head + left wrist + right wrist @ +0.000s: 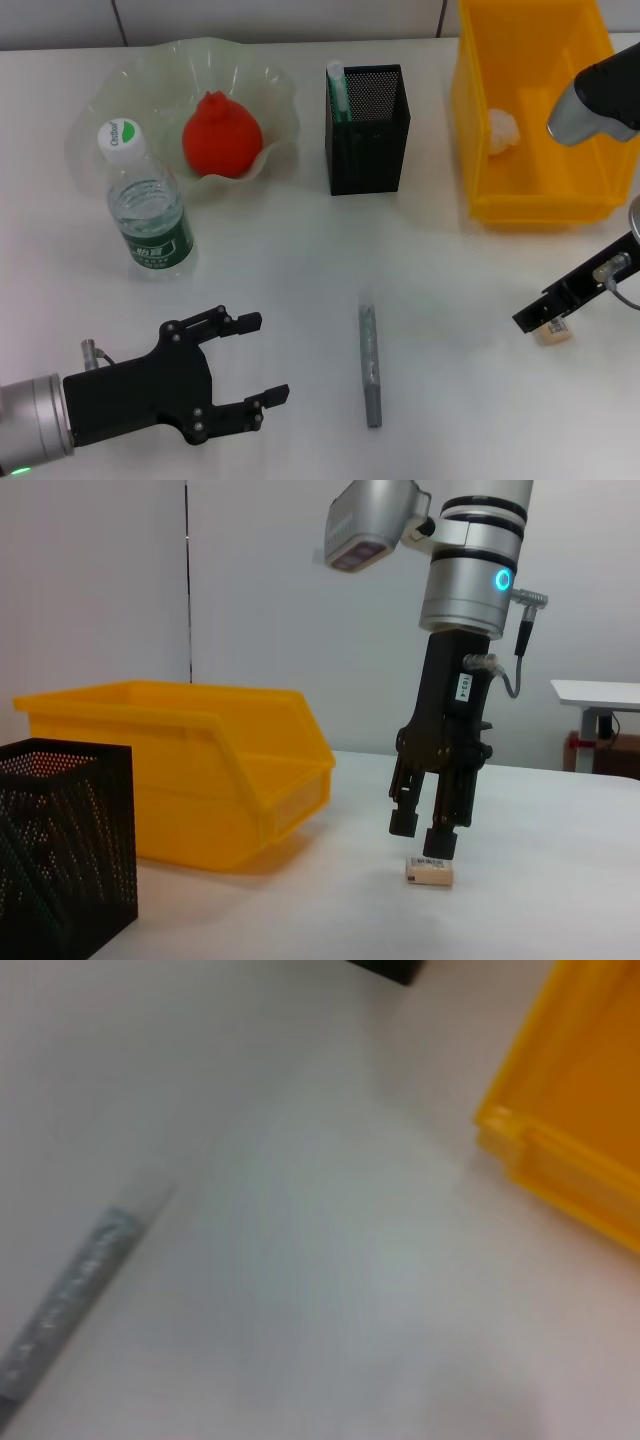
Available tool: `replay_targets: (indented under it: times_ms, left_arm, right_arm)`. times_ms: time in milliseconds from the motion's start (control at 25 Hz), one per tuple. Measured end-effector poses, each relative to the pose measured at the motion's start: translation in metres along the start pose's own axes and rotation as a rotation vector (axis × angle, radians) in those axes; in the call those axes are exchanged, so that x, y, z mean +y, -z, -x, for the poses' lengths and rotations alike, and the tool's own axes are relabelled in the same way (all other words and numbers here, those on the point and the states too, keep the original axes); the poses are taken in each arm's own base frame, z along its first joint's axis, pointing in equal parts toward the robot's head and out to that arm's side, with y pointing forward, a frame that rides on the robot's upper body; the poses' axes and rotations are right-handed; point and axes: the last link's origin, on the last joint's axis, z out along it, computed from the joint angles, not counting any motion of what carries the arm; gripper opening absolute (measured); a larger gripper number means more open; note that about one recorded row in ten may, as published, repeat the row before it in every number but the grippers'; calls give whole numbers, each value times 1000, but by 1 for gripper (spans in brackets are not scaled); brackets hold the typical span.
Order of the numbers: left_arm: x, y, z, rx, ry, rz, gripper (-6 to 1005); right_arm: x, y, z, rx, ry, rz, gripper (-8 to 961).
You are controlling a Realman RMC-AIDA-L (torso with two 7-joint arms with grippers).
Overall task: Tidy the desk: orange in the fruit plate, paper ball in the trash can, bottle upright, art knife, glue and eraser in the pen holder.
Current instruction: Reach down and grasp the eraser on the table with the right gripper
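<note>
The small beige eraser with dark print is lying on the table just under the right gripper, whose jaws are standing slightly spread.

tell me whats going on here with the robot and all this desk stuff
The right gripper is down over the eraser on the table, fingers apart, near the yellow trash can. The left gripper rests open by the table's near edge. The orange sits in the fruit plate, the bottle stands upright, the paper ball is in the can. The art knife lies loose, short of the pen holder.
</note>
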Motion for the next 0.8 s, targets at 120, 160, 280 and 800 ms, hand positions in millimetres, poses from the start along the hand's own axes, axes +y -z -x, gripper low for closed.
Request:
replay_targets:
  times_ms: [120,160,280,800]
  left_arm:
    - [0,0,0,-1,0,0,802]
    - [0,0,0,-1,0,0,802]
    - [1,0,0,-1,0,0,802]
    - [0,0,0,-1,-4,1,802]
  right_arm:
    - [-3,-2,-1,5,-11,-18,743]
    - [-4,-3,-1,7,-15,-18,743]
    - [-6,-7,-2,14,-24,-15,741]
    - [-9,-19,-4,31,-37,-4,632]
